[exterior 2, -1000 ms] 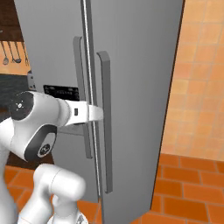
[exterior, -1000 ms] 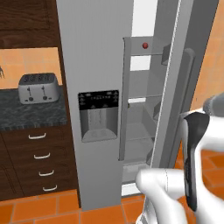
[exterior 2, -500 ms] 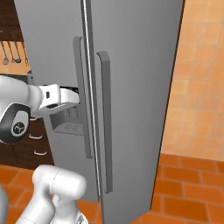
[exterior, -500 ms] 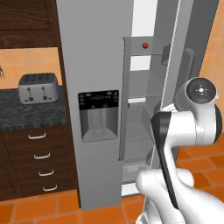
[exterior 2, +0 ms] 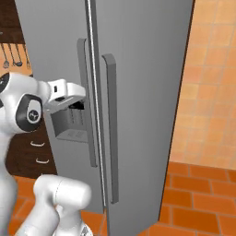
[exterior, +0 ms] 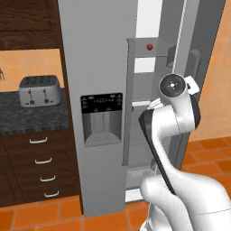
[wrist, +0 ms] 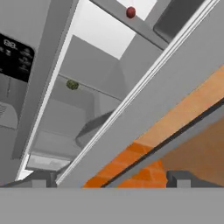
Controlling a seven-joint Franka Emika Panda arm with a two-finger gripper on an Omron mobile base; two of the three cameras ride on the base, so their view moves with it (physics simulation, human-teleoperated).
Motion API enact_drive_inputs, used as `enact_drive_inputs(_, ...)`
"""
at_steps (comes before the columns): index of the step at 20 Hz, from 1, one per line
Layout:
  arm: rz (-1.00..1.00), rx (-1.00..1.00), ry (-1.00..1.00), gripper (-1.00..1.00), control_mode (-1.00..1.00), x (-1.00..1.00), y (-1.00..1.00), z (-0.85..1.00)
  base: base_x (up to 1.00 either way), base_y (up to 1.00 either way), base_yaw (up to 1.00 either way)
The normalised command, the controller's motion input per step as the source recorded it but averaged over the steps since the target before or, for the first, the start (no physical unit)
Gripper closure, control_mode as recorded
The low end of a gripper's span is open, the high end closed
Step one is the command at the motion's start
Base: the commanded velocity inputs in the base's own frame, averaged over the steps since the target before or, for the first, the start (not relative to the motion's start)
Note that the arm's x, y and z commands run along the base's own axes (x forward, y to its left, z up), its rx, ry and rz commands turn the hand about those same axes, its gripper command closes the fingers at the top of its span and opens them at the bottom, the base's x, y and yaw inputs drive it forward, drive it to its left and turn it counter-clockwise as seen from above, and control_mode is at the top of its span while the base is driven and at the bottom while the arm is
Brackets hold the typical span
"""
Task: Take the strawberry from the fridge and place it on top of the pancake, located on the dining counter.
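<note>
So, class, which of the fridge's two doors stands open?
The plain door without the black dispenser panel: it is swung outward, baring the shelves and the strawberry inside. The door with the panel is shut.

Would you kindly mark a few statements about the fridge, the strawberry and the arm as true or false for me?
1. The right door of the fridge stands open. True.
2. The strawberry lies on the floor in front of the fridge. False: it sits high up on a shelf inside the fridge.
3. A toaster stands on the dark counter left of the fridge. True.
4. The gripper is shut on the strawberry. False: the berry lies far ahead of the jaws, which are open with nothing between them.
5. The black dispenser panel is on the open door. False: it is on the closed left door.
</note>
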Motion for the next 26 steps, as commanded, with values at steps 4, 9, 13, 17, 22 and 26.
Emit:
enact_drive_inputs(4,-0.07,-0.06,0.00,-1.00,-1.00,0.67,0.27,-0.19,0.00,0.00,0.00)
enact_drive_inputs(9,-0.12,-0.11,0.03,-1.00,-1.00,0.71,0.12,-0.26,0.00,0.00,0.00)
enact_drive_inputs(13,-0.14,-0.10,0.06,-1.00,-1.00,0.94,0.00,-0.29,0.00,0.00,0.00)
enact_drive_inputs(17,-0.11,-0.07,0.02,-1.00,-1.00,0.90,-0.07,-0.26,0.00,0.00,0.00)
enact_drive_inputs(22,-0.07,-0.03,0.00,-1.00,-1.00,0.46,-0.56,-0.05,0.00,0.00,0.00)
enact_drive_inputs(26,-0.02,0.00,0.00,-1.00,-1.00,0.04,-0.86,0.00,0.00,0.00,0.00)
